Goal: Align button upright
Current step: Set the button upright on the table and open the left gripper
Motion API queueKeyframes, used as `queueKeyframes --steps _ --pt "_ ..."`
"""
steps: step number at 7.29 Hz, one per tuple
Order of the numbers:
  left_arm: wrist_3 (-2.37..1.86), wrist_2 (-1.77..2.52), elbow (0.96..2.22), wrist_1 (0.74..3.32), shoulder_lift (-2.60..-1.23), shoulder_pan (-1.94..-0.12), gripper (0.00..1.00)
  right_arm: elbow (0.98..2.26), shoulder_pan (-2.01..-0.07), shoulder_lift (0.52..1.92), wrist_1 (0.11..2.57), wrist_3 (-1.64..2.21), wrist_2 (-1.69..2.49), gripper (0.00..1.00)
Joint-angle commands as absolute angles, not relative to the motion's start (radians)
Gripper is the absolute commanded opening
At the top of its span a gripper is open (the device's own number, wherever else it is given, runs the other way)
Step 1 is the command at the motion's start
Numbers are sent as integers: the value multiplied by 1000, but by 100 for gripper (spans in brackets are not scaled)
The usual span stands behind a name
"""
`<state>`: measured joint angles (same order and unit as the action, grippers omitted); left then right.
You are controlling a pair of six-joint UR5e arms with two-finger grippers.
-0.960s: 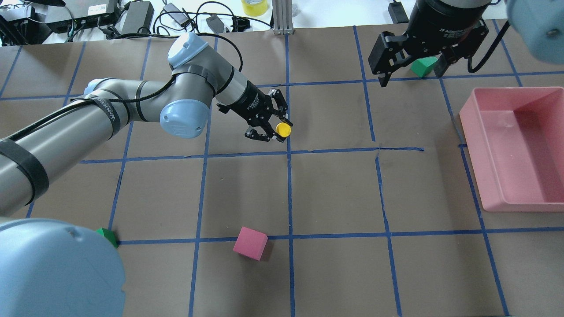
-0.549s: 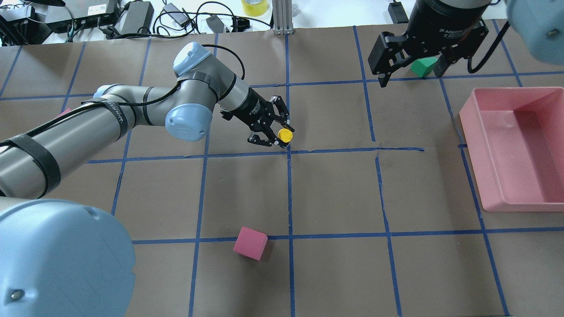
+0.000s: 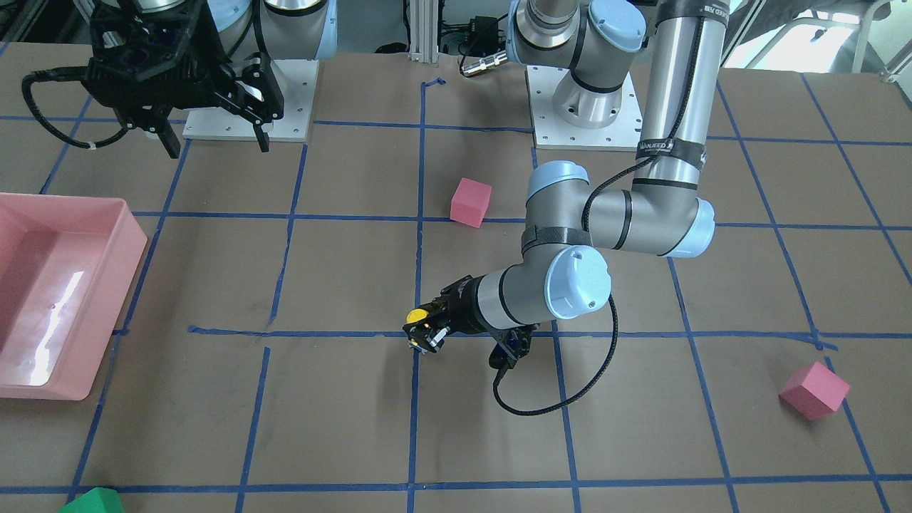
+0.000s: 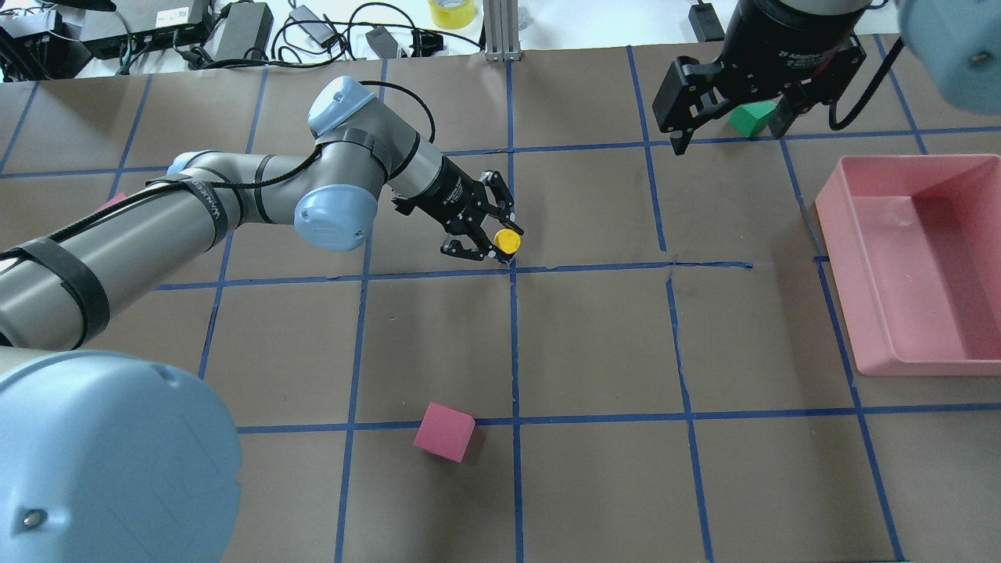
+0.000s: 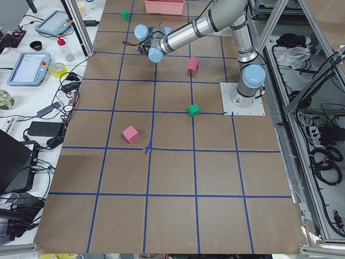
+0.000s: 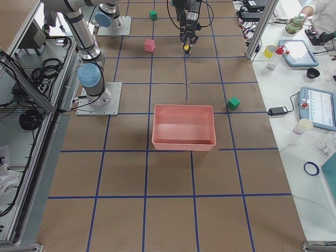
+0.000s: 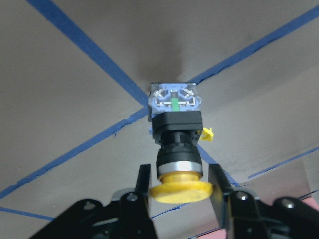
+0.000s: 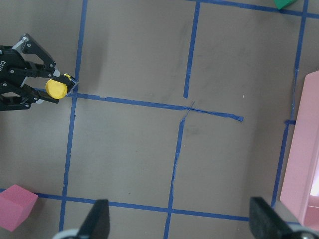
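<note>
The button (image 4: pixel 508 241) has a round yellow cap, a black body and a grey-white base block. My left gripper (image 4: pixel 500 244) is shut on it just under the cap. In the left wrist view the button (image 7: pixel 177 129) points away from the fingers (image 7: pixel 142 186), its base block just above a crossing of blue tape lines. Whether the base touches the table I cannot tell. The yellow cap also shows in the front view (image 3: pixel 417 315) and the right wrist view (image 8: pixel 56 88). My right gripper (image 4: pixel 727 129) is open and empty, high at the far right.
A pink tray (image 4: pixel 837 266) stands at the right edge. A pink cube (image 4: pixel 444 432) lies near the robot's side, and a green cube (image 4: pixel 749 119) lies below my right gripper. Another pink cube (image 3: pixel 814 389) lies on the far side, and another green cube at the left, near the robot's side.
My left gripper moved a little toward the robot's side and lower with the button in it, then stayed still. The right arm has not moved.
</note>
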<state>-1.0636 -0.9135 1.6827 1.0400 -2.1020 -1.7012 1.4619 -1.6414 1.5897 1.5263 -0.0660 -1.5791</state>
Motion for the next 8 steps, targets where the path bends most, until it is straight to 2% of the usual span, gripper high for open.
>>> queueKeyframes --steps 1,2,4,5,8 --pt "-1066 -911 1683 1040 -2103 -1701 75 1462 -1641 1589 1526 -66 -1580 100" --pt "-1065 -913 1680 1042 -2102 -1701 88 1462 -1641 1589 1526 -66 -1578 100" --pt "-1066 -922 1666 1045 -2070 -1697 97 1462 -1641 1589 1526 -66 -1578 100" --pt "-1062 -925 1642 1049 -2047 -1675 99 1462 -1641 1588 1526 -66 -1578 100" --pt "-1016 -1032 1516 1117 -1958 -1632 99 1462 -1640 1589 1526 -66 -1580 100"
